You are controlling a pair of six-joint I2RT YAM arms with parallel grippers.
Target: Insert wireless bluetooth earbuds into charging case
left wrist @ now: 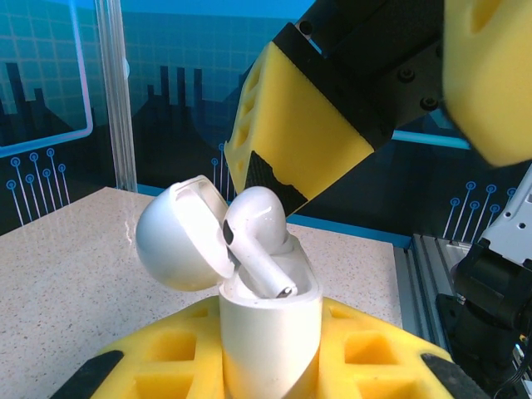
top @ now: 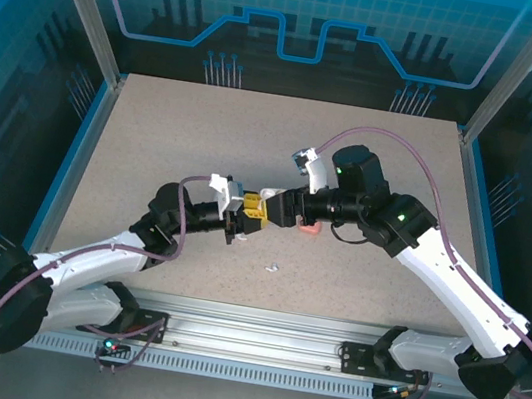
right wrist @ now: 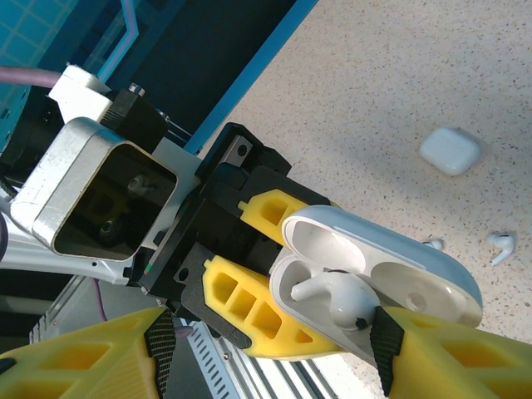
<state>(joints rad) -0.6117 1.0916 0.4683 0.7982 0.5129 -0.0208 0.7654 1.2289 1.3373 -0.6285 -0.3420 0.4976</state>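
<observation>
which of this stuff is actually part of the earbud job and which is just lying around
In the job:
open charging case, shut in the left gripper
white earbud lying unseated in it
open right gripper beside it
loose white earbuds on the table

Lying about:
closed white case on the table

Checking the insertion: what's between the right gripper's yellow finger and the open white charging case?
A glossy white stemmed earbud, stem partly inside that open white charging case, seen in the left wrist view.
</observation>
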